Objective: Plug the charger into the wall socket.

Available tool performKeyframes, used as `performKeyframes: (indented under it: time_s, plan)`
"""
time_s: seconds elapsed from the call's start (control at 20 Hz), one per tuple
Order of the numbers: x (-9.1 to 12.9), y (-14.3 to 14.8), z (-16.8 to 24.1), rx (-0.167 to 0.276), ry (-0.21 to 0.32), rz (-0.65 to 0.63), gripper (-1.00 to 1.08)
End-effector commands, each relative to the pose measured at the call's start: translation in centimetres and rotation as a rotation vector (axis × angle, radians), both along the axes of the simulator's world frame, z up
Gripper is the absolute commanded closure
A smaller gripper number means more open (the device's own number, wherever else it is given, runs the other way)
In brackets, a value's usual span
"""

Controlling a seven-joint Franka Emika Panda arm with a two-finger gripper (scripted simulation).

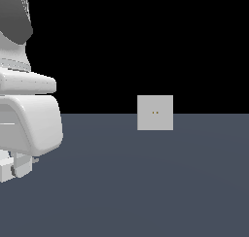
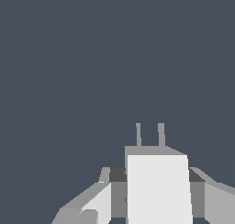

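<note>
Much of the robot is cut off: in the exterior view one white arm fills that view's left edge, its upper links and most of its body running out of frame, and only a small blocky piece of the end effector (image 1: 14, 169) shows low down at that edge, too cropped to read there. The wrist view gives the clearer look. There the end effector (image 2: 157, 191) shows two fingers (image 2: 98, 200), one on each side, pressed against the flanks of the charger (image 2: 158, 186), so it is pinching the charger between them; dark grey pads sit where the fingers meet the block. The charger is one off-white rectangular block, and its lower part is cut off by the picture's edge. Two thin grey prongs (image 2: 149, 135) stand side by side on its far end, pointing away from the camera over bare grey-blue ground. In the exterior view the charger itself cannot be made out with any certainty. One wall socket (image 1: 155, 112) stands upright on the flat grey-blue floor (image 1: 146, 182), well apart from the arm, toward the middle of that view against a black backdrop. It is a light-grey square plate with two tiny yellowish holes at its centre, hard to make out at this size. The wall socket does not appear in the wrist view.
</note>
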State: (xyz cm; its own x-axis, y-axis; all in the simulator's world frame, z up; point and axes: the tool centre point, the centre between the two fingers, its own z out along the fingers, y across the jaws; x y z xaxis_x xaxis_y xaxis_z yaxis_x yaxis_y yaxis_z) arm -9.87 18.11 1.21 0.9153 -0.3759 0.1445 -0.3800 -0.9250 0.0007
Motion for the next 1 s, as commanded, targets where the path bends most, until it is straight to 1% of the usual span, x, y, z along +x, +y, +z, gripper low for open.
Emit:
performKeyframes:
  time_s: [0.0, 0.55, 0.75, 0.95]
  plan:
    - [0.0, 0.0, 0.0, 0.000, -0.001, 0.000, 1.08]
    - [0.0, -0.2, 0.1, 0.001, -0.001, 0.003, 1.08]
    - [0.1, -1.1, 0.3, 0.000, -0.001, 0.016, 1.08]
    - [0.2, -2.6, 0.8, 0.000, -0.002, 0.038, 1.08]
